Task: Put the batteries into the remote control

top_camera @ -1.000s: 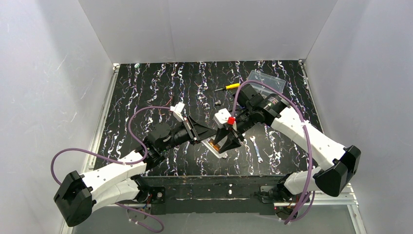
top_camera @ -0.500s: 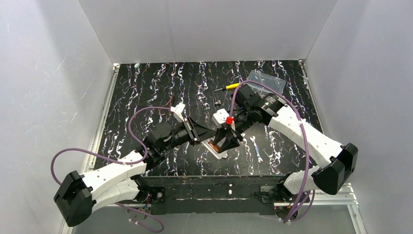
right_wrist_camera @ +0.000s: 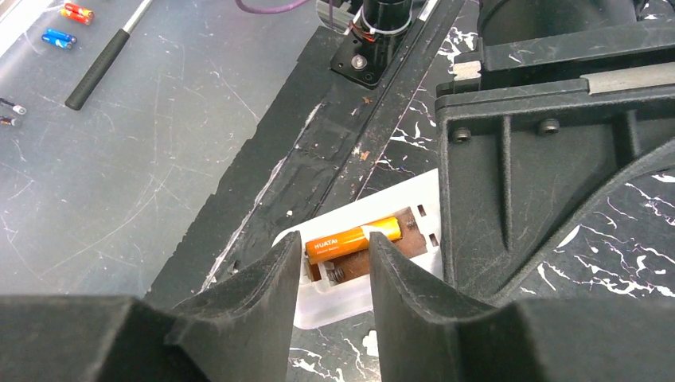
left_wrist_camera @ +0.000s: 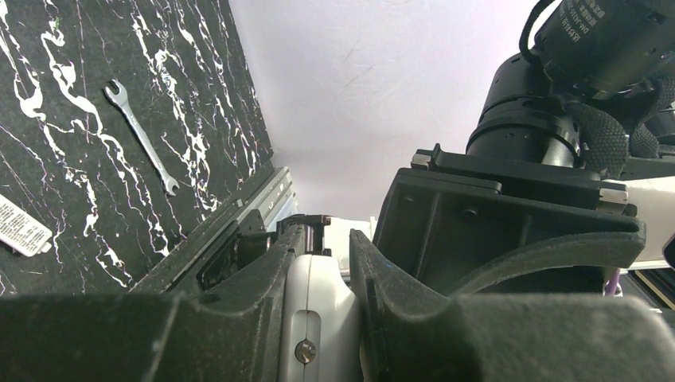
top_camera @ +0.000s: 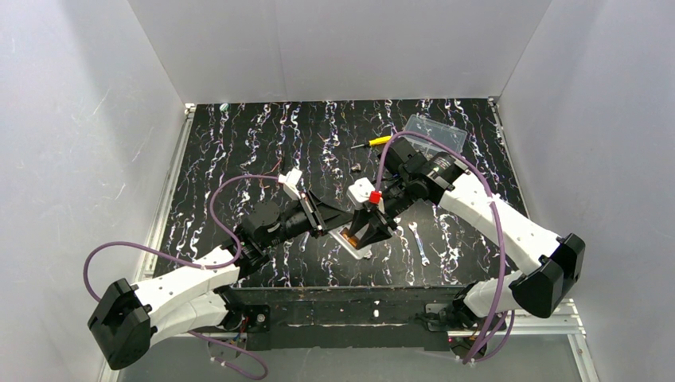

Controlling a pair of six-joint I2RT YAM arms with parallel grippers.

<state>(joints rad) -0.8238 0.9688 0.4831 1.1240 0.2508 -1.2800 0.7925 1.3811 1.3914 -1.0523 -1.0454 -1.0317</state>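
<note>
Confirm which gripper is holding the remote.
The left gripper: its fingers are shut on the white remote control. The right gripper grips nothing; its jaws stand apart over the orange battery lying in the remote's compartment.

Black, white-veined table (top_camera: 239, 151): a wrench (top_camera: 420, 243) lies just to the right of the right gripper (top_camera: 368, 235). Beyond that gripper, toward the far wall, lie a small stub (top_camera: 356, 169), a yellow-handled screwdriver (top_camera: 372, 142) and a clear box (top_camera: 435, 131).

Battery (right_wrist_camera: 353, 237) glossy; remote control (right_wrist_camera: 330, 306) smooth white plastic.
</note>
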